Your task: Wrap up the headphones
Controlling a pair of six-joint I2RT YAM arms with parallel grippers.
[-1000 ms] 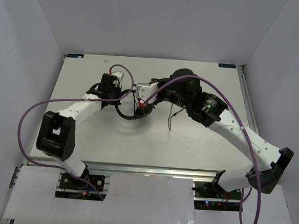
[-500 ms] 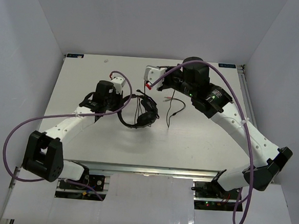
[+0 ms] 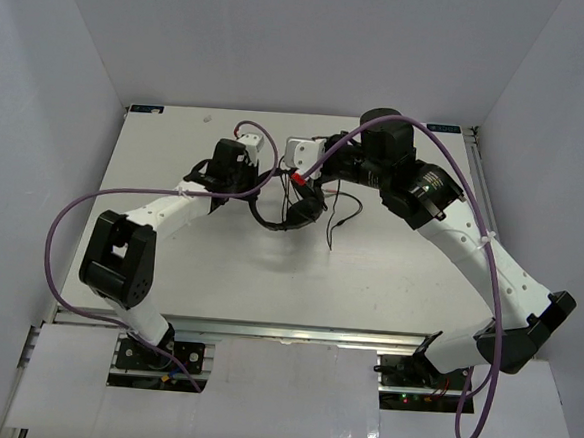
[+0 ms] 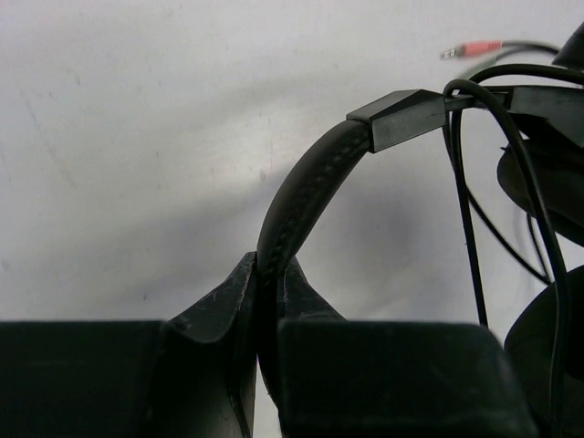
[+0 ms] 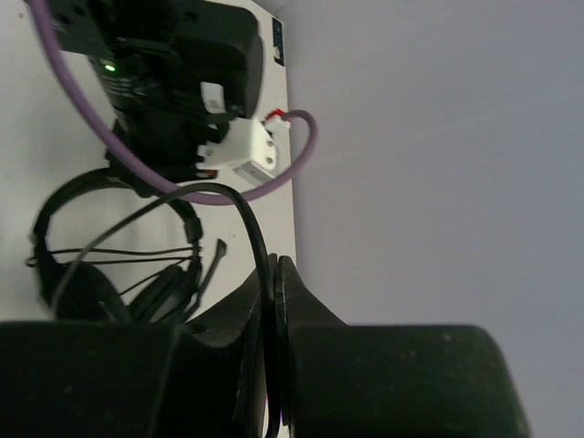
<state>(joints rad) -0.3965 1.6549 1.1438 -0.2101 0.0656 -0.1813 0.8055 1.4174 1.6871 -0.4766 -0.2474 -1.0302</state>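
The black headphones [image 3: 294, 213] are in the middle of the table, earcups to the right of the headband. My left gripper [image 3: 253, 189] is shut on the padded headband [image 4: 301, 196], which arches up out of the jaws toward the earcups [image 4: 546, 173]. The thin cord [image 4: 465, 228] crosses the band's slider several times. My right gripper [image 3: 312, 180] hovers just behind the earcups, shut on the cord [image 5: 248, 217], which curves up out of its jaws toward the headphones [image 5: 105, 269]. A loose end of cord [image 3: 336, 220] trails on the table, and the small red-ringed plug [image 4: 470, 49] lies beyond.
Purple arm cables [image 3: 71, 224] loop over the left and right sides of the table [image 3: 398, 277]. White enclosure walls [image 3: 39, 111] close in the left, back and right. In the right wrist view the left arm's wrist [image 5: 173, 64] sits close above the headphones.
The left gripper carried the headphones back and to the right. The right gripper, still pinching the cord, rose slightly but otherwise stayed about where it was.
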